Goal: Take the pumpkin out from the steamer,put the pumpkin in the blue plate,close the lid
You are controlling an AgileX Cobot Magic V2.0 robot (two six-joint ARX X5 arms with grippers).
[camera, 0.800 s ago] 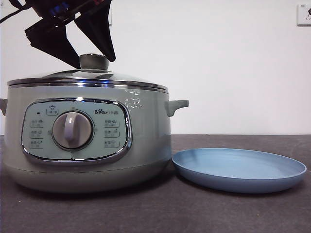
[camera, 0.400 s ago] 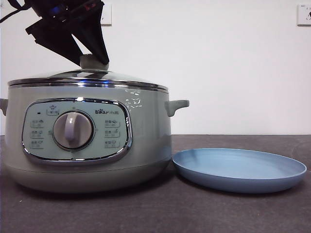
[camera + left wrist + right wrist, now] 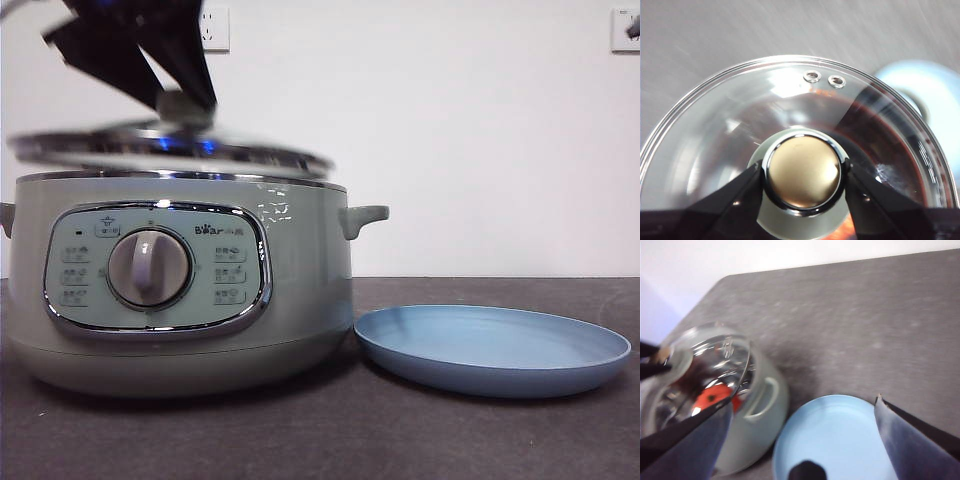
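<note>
My left gripper [image 3: 185, 103] is shut on the knob [image 3: 802, 172] of the glass lid [image 3: 170, 148], which hangs blurred and slightly tilted a little above the steamer's [image 3: 180, 290] chrome rim. In the right wrist view the orange-red pumpkin [image 3: 714, 396] shows inside the steamer [image 3: 760, 415], seen through and under the lid [image 3: 715, 355]. The blue plate [image 3: 490, 350] lies bare on the table just right of the steamer. My right gripper [image 3: 804, 400] hangs open high above the plate [image 3: 835, 440], holding nothing.
The dark grey table [image 3: 330, 430] runs to a white wall with two sockets [image 3: 215, 28]. The steamer's side handle [image 3: 362, 217] points toward the plate. Bare grey table [image 3: 865, 320] stretches behind the steamer and plate.
The left gripper closed on the lid's knob and has lifted the lid off the steamer's rim; it now hangs a little above it, slightly tilted. Steamer and plate have not moved.
</note>
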